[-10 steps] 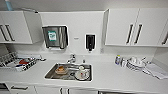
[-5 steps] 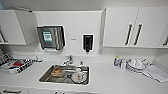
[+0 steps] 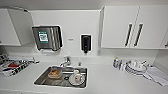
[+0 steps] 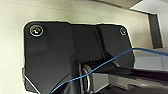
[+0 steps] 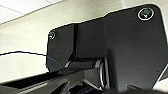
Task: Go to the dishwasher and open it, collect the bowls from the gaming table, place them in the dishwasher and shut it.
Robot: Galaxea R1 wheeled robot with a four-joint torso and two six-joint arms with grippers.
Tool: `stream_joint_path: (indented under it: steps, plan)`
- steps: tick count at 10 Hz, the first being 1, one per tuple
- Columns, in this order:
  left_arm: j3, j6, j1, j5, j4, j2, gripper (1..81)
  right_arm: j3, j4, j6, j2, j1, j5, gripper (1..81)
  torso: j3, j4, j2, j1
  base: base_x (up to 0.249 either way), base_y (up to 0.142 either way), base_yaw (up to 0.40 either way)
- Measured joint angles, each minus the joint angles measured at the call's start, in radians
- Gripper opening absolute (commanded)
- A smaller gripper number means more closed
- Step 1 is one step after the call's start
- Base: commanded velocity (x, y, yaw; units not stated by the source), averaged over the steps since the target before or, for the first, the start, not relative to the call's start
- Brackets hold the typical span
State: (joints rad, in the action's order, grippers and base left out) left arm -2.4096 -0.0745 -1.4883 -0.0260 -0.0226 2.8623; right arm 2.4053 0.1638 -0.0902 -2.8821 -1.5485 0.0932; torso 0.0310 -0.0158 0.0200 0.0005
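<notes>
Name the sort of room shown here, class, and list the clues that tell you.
Most likely an office kitchenette: a steel sink with dishes set into a white counter, a paper towel dispenser and a soap dispenser on the wall, white wall cabinets above.

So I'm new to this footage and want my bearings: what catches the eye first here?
The steel sink set in the white counter, with a mug on a plate and an orange thing in it. On the wall above hang a paper-towel dispenser and a black soap dispenser. White cabinets sit upper right, stacked dishes below them.
</notes>
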Motion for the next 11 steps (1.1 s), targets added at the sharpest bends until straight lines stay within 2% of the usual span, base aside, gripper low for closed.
stream_joint_path:
  steps: [7,11]
  plan:
    - [0.0,0.001,-0.006,0.0,0.0,-0.011,81.1,0.003,0.001,0.002,-0.008,-0.001,0.0,81.1,0.0,0.0,0.0,-0.001,0.0,0.0,0.0]
    - [0.01,0.0,-0.006,-0.001,0.0,-0.027,81.1,-0.026,0.003,0.007,0.025,0.0,0.0,81.1,0.0,0.0,0.021,0.012,0.0,0.0,0.0]
